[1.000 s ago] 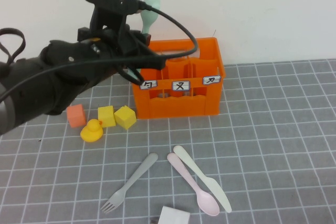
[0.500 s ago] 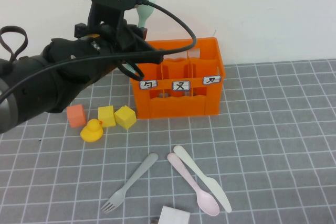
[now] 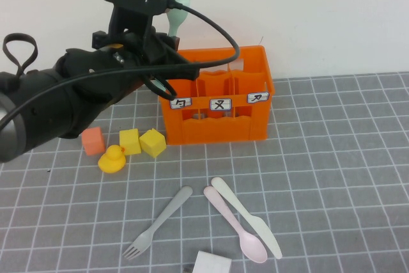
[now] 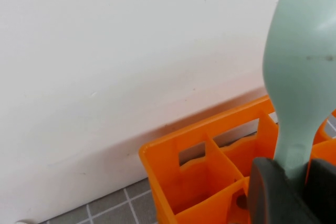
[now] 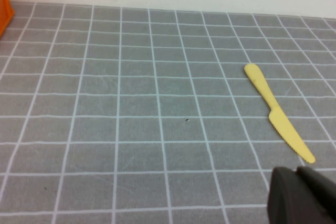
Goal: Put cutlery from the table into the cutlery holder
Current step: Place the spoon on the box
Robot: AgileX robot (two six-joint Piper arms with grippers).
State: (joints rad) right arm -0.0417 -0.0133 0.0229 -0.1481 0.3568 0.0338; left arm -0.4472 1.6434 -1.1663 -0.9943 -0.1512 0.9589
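Gripping mint green spoon (image 3: 178,9) above cutlery holder (image 3: 220,103) rim, left pincer (image 4: 286,184); right pincer (image 5: 304,195) shut, well above table (image 5: 131,103).

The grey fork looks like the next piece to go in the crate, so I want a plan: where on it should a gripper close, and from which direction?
Grip the grey fork mid-handle, coming straight down, jaws across its slanted length. It lies flat on the table, and its handle is slim with bare table on both sides. The left gripper is shut on the mint green spoon above the cutlery holder.
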